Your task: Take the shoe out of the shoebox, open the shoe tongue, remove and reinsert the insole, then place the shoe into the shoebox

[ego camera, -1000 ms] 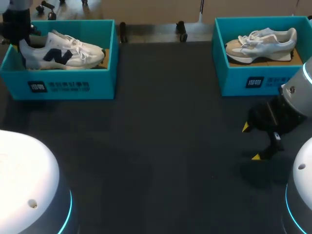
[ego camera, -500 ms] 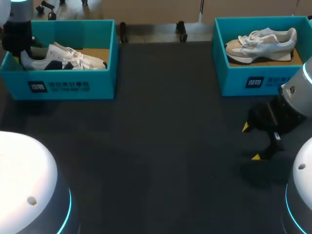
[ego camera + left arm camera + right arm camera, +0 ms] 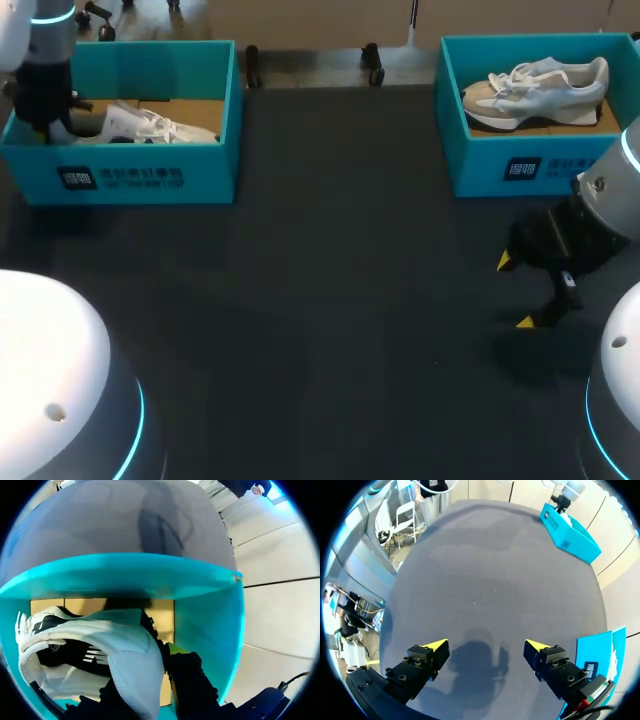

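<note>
Gripping the shoe (image 3: 85,645) by its heel, the left tool (image 3: 150,680) is clenched inside the shoebox (image 3: 150,175) at upper left; final placement is in hand. The next move requires clearing the box walls; the right tool (image 3: 515,292) hangs released at lower right.

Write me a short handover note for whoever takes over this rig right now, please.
Left tool: shut on the heel of the white sneaker, inside the left shoebox.
Right tool: open, empty, over the table by the right shoebox, which holds a second sneaker.
Done: sneaker lowered into its box over the last second.
Left: release and withdraw; insole state not visible.
</note>
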`<state>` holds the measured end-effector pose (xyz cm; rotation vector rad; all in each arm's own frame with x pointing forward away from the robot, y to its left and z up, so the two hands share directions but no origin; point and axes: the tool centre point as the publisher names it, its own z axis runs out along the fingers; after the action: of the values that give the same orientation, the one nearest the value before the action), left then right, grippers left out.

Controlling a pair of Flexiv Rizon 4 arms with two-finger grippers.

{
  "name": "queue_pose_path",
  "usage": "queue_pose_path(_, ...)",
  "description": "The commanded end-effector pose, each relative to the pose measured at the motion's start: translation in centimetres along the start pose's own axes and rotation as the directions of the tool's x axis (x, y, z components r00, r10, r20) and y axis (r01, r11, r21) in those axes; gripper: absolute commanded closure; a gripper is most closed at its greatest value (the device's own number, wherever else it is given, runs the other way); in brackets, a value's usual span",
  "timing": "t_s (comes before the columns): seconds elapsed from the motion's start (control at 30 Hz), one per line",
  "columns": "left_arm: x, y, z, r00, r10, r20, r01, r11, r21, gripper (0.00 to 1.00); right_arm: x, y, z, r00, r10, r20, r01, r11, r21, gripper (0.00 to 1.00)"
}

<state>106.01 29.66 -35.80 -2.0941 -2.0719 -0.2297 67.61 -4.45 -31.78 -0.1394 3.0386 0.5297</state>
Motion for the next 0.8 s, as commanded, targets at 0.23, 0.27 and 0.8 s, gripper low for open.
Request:
queue_pose_path(0.23,-0.6,1.0,1.9,1.000,-0.005,0.023,0.005,1.000,0.015,1.00,0.1,0.0,0.0,1.000,-0.001,0.002,0.001,1.000,0.002,0.00)
queue_pose_path(0.27,-0.7,1.0,2.0,1.000,-0.007,0.025,0.007,1.000,0.016,1.00,0.1,0.0,0.0,1.000,-0.001,0.002,0.001,1.000,0.002,0.00)
queue_pose_path(0.8,-1.2,0.5,2.2,0.996,0.020,0.084,-0.020,1.000,-0.003,0.74,0.1,0.0,0.0,1.000,-0.001,0.002,0.001,1.000,0.002,0.00)
